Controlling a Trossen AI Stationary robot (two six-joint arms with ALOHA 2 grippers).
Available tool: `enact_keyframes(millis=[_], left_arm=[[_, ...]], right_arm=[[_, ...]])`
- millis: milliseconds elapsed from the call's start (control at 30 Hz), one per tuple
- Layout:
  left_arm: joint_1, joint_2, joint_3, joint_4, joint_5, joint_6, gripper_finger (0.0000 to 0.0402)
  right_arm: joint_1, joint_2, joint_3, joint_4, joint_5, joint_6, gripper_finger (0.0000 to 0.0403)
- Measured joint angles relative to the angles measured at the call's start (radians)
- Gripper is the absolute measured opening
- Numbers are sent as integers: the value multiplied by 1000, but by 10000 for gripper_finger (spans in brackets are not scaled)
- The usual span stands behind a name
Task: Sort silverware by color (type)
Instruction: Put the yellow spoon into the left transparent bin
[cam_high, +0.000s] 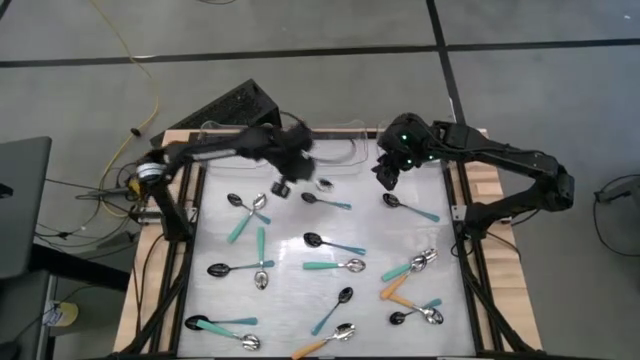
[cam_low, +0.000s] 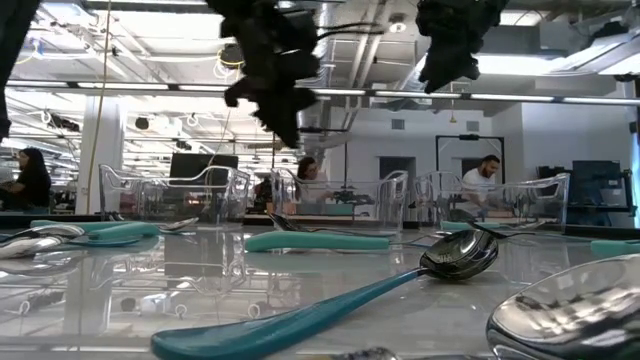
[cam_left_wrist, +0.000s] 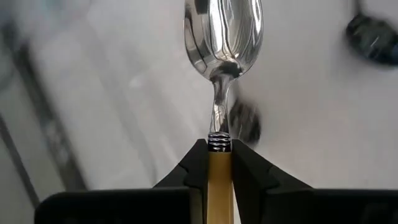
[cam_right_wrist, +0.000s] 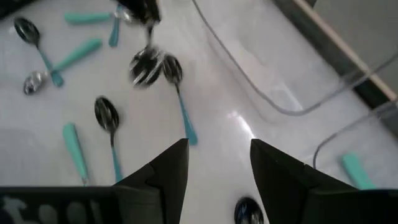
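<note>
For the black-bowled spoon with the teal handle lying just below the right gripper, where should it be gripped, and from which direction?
Probably grip the black-bowled spoon at mid-handle, from straight above, fingers across it. The handle is slim and straight, lies flat, with no other spoon touching. The open right gripper hovers near its bowl.

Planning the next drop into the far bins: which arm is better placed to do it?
Left. The left gripper is shut on an orange-handled silver spoon, held above the table near the clear bins. The right gripper is open and holds nothing.
</note>
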Motion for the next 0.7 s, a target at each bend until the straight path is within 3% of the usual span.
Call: enact_keyframes(millis=[233, 400, 567, 700], left_arm=[[220, -290, -202, 24, -1, -16, 26], [415, -456, -419, 120, -26, 39, 26], [537, -502, -629, 306, -31, 14, 26], [547, -478, -690, 360, -164, -133, 28]], right_arm=[[7, 0, 0, 57, 0, 8, 194], [19, 0, 0, 109, 18, 26, 194], [19, 0, 0, 162, 19, 38, 194], [19, 0, 0, 163, 18, 65, 194]])
